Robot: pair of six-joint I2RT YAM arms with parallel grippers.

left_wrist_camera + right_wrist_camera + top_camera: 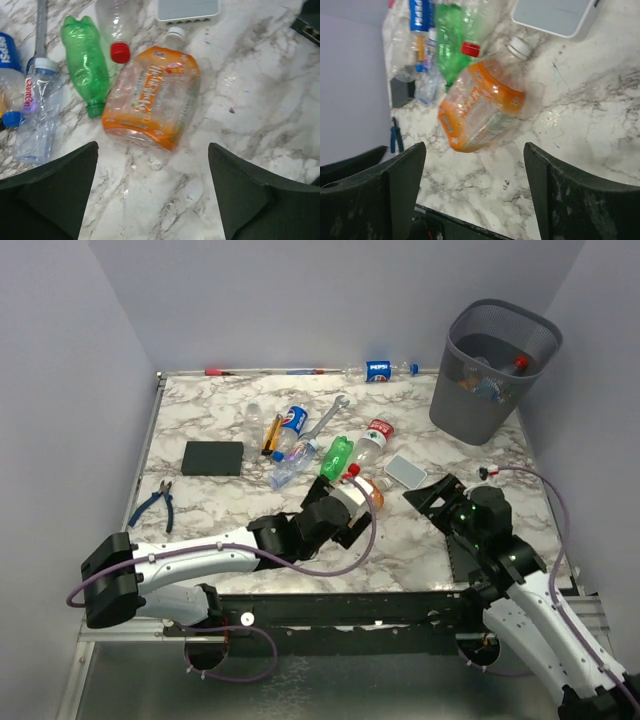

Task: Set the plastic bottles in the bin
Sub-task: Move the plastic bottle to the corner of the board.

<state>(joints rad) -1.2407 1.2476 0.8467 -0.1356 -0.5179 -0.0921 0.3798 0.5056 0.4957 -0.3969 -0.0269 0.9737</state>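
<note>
Top external, bin: bottles inside, one red-capped
Left hand: wide, empty, over orange bottle lying on bench
Right hand: wide, empty

- Your white-and-black left arm reaches rightward, low — its black two-finger left gripper gapes wide, empty.
- Your black two-finger right gripper angles leftward — likewise spread, holding nothing.
</note>
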